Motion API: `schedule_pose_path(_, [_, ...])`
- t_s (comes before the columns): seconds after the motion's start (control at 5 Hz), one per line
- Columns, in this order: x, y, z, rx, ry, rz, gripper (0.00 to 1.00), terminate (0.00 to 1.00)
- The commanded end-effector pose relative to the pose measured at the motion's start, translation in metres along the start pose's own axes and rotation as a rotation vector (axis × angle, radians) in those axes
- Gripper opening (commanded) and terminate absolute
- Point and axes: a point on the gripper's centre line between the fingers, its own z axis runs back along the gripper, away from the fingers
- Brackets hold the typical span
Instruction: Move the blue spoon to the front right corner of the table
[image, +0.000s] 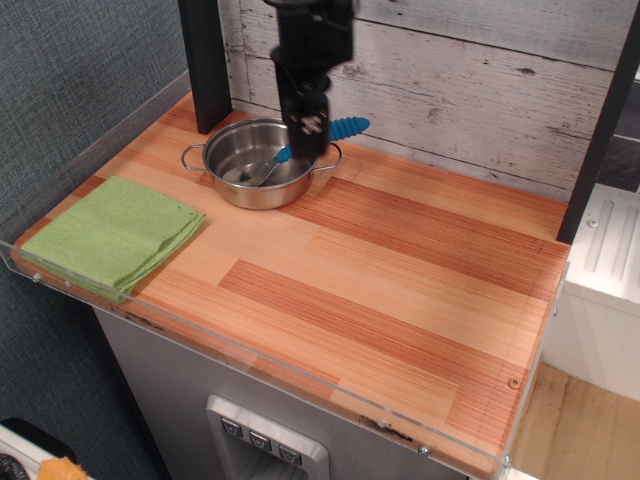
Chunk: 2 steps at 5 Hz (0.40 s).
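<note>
While jaws (307, 135) overlap blue spoon (345, 128) handle (grip unclear), spoon's bowl sits in pot (232, 160).

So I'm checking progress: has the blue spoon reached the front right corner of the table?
No, the blue spoon lies in the pot at the back left of the table, under the gripper.

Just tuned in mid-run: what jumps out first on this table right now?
The black gripper hangs over the steel pot at the back left, right across the blue spoon, whose bright handle pokes out over the pot's right rim. Whether it is open or shut cannot be told. A folded green cloth lies at the table's left edge.
</note>
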Motion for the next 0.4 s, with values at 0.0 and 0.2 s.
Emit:
schedule_pose_path(0.0, [-0.012, 0.048, 0.008, 0.077, -0.032, 0.043, 1.0, 0.0])
schedule_pose_path(0.2, [-0.015, 0.06, -0.005, 0.077, -0.029, 0.066, 1.0, 0.0])
